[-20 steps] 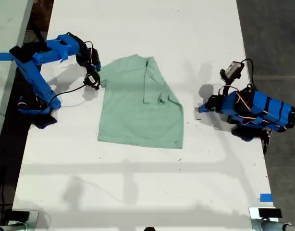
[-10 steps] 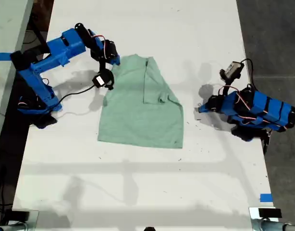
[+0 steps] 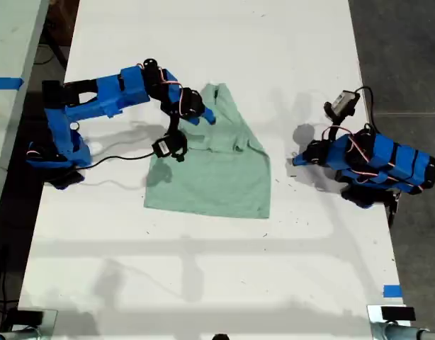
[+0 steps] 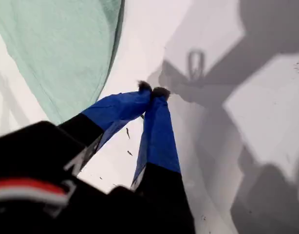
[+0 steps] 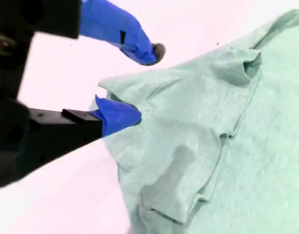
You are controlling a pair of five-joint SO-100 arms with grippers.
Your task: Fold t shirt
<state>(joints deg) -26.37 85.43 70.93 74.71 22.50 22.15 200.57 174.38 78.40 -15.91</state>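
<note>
My second gripper (image 5: 140,83) hangs with fingers apart over the t shirt (image 5: 213,146) collar edge, a gap the exterior view hides, while my first gripper (image 4: 152,90), fingers together, sits beside the cloth.

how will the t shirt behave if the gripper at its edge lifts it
The t shirt will likely droop and drape rather than hold shape: it already wrinkles and bunches near my second gripper. It looks thin and light, so it should lift easily. It may drag across the table, disturbing the fold.

t shirt (image 4: 66,53)
</note>
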